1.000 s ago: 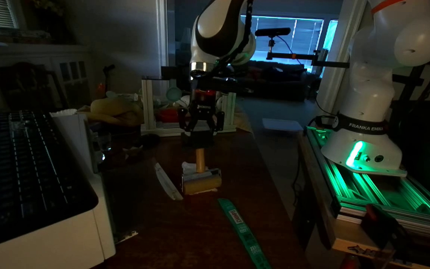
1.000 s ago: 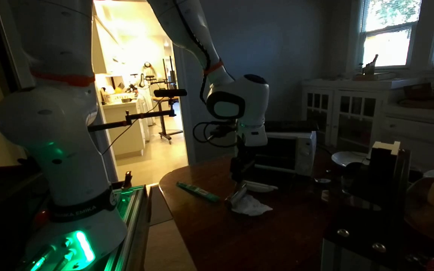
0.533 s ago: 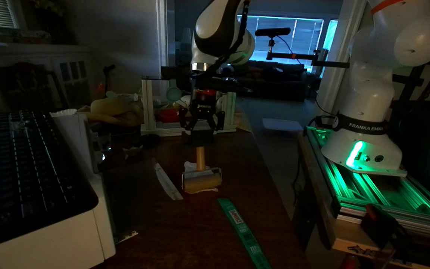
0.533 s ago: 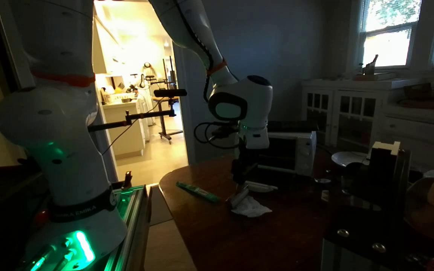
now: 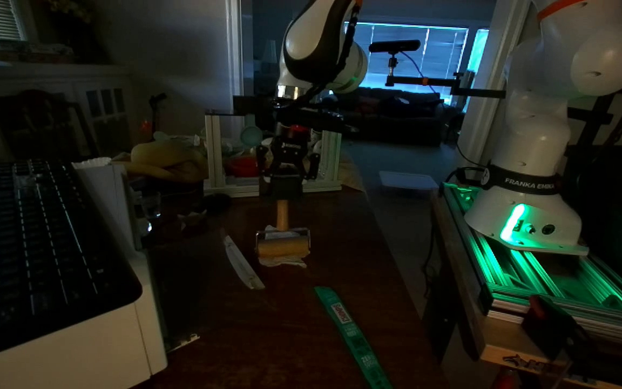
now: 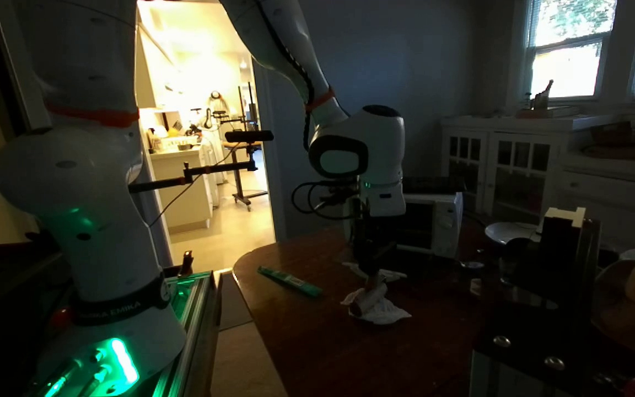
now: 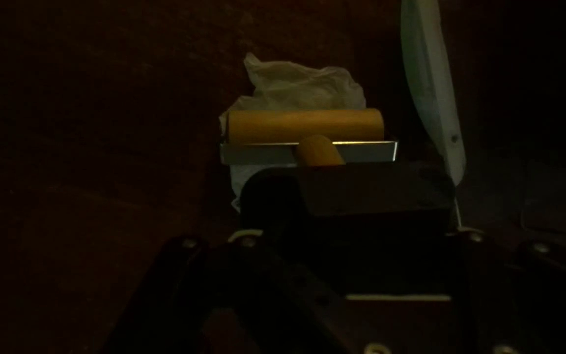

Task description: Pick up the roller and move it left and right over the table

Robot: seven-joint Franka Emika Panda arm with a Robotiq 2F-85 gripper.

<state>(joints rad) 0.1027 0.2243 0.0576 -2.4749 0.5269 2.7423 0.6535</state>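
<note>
1. Centrally, the end effector (image 5: 282,189) is clasped around the wooden handle (image 5: 282,215) of the roller (image 5: 283,248); the lower part of the handle emerges beneath it.
2. The roller stands with its barrel (image 7: 302,127) downward over the table (image 5: 284,335), at a crumpled white paper (image 7: 307,88). Both exterior views show barrel and paper overlapping; how firmly they touch cannot be told.
3. Wrist view, from above: the metal frame (image 7: 258,153) runs along the barrel, and the paper projects on both sides of the roller. Only a short length of handle is visible from this angle, the rest being hidden by the end effector.
4. A curved white strip (image 7: 430,88) lies beside the roller, apart from it. Its small dark spot shows only in the wrist view; in an exterior view the strip (image 6: 390,274) is partly covered by the end effector.
5. A green packet (image 5: 351,337), lying on the table apart from the roller, appears only in the exterior views, as does the green-lit robot base (image 5: 524,216).
6. In an exterior view, a white oven (image 6: 447,223) presents its front, with a brightly lit kitchen (image 6: 202,182) beyond.
</note>
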